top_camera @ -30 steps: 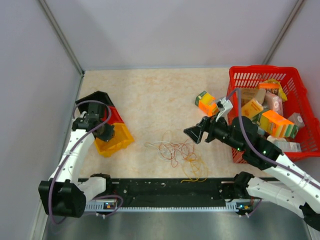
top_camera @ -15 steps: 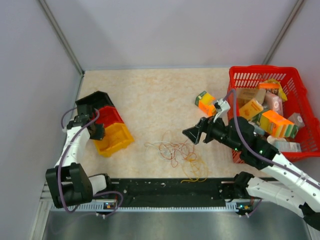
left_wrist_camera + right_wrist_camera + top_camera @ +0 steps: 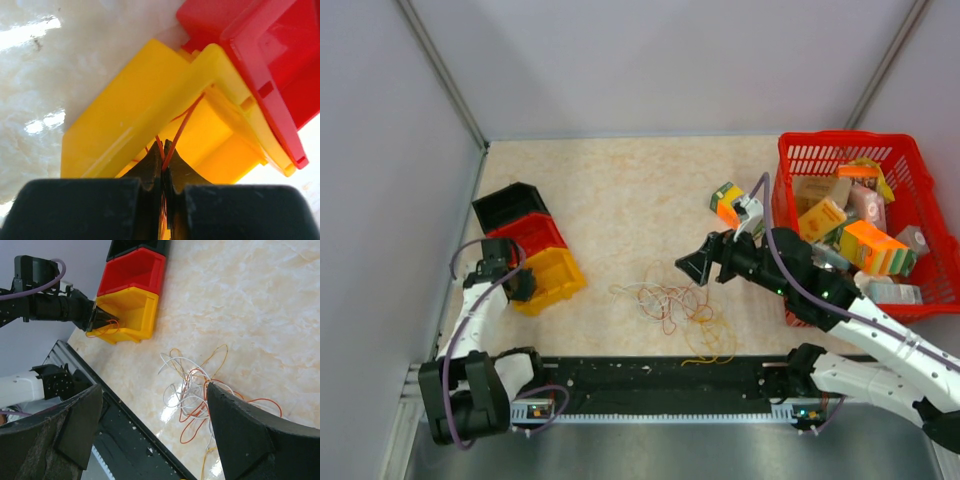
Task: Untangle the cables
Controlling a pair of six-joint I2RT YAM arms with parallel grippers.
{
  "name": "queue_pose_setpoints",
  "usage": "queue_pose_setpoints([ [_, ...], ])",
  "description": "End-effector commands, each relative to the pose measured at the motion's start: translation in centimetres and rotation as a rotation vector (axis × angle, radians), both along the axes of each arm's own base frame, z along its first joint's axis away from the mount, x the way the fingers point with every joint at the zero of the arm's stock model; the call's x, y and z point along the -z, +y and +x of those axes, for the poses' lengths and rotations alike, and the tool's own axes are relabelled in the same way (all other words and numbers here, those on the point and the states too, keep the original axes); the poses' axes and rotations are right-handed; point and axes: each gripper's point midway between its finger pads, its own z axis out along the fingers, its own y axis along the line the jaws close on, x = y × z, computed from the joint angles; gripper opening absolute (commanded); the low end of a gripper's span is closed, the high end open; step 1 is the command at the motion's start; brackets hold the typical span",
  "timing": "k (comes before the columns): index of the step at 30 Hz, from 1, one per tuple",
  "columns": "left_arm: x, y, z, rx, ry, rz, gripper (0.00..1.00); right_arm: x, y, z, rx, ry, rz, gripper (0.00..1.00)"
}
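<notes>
Several thin looping cables (image 3: 670, 300) on marbled table (image 3: 620, 200), left end effector (image 3: 161, 162) clamped on orange wire (image 3: 182, 125), right end effector (image 3: 154, 390) apart

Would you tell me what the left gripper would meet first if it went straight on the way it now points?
Most likely the yellow bin: the left gripper, shut on a thin orange cable, points at its rim just ahead; depth is unclear.

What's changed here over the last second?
The left claw drew back from over the yellow bin to its left edge, shut on a thin orange wire. The open right claw edged left near the cable tangle, which stayed put.
</notes>
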Motion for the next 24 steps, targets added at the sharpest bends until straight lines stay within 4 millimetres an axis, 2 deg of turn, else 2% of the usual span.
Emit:
queue_pose_setpoints([
  [1,-1.9,0.5,1.5,-0.007,-0.077,0.020,0.02,-0.6,0.6,0.2,-0.018,-0.017,0.034,0.84],
  [4,-2.9,0.8,0.8,-0.005,-0.042,0.035,0.35,-0.6,0.6,0.1,-0.019,-0.017,0.037,0.84],
  [5,-3.4,0.7,0.7,0.003,-0.047,0.037,0.42,-0.6,0.6,0.1,-0.019,-0.016,0.038,0.84],
  [13,-7.8,-0.2,0.3,0.074,-0.137,0.038,0.68,-0.3,0.6,-0.1,-0.022,-0.009,0.036,0.84],
  [17,-9.7,-1.1,0.4,0.142,-0.183,0.029,0.68,0.4,0.5,0.0,-0.019,0.002,0.025,0.84],
  [19,-12.5,-3.3,2.5,0.327,-0.344,0.013,0.60,1.0,0.4,0.0,-0.011,0.010,0.014,0.84],
  [20,-13.8,-4.3,3.4,0.418,-0.419,0.026,0.59,1.8,0.3,0.1,-0.008,0.019,-0.004,0.84],
  [22,-16.2,-7.5,4.6,0.665,-0.536,0.041,0.59,3.6,0.2,0.1,-0.016,0.031,-0.062,0.85],
  [24,-17.4,-12.2,4.2,0.921,-0.572,0.053,0.58,5.7,0.1,0.1,-0.030,0.064,-0.134,0.88],
])
